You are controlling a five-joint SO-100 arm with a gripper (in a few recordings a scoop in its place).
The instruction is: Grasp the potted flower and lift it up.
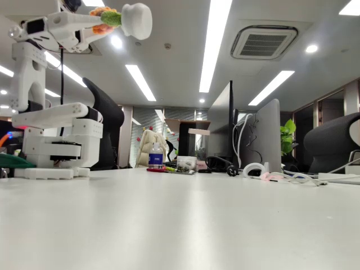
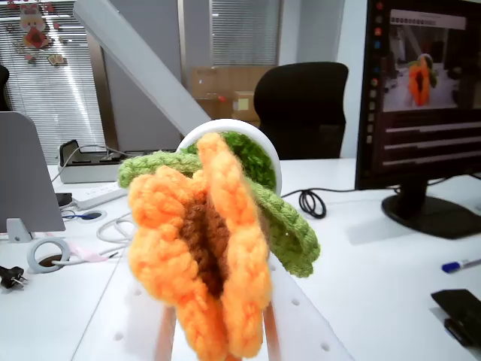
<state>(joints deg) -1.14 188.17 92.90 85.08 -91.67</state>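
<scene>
The flower is seen high above the bench at the upper left of the fixed view, carried on its side at the end of the raised arm, with the white pot pointing right and the orange petals and green leaves pressed in toward the claw. The claw is clenched on the flower, apparently across the knitted head and leaves, not on the pot. In the wrist view the bloom is squeezed into a narrow fold between the two fingers, its dark centre showing as a slit, with green leaves bulging to the right and the pot's rim just behind.

The yarn is judged soft and easily squashed; it gives good friction but little stiffness, so the pot can sag or swing from a grip taken there. The whole thing looks light. The pot appears smooth, round and hard, so it is likely slippery and would tend to squirt out of a narrow pinch. A firmer hold would be expected low on the stem where the leaves meet the rim, or across the pot's widest part. Whether the pot is breakable cannot be told.
</scene>
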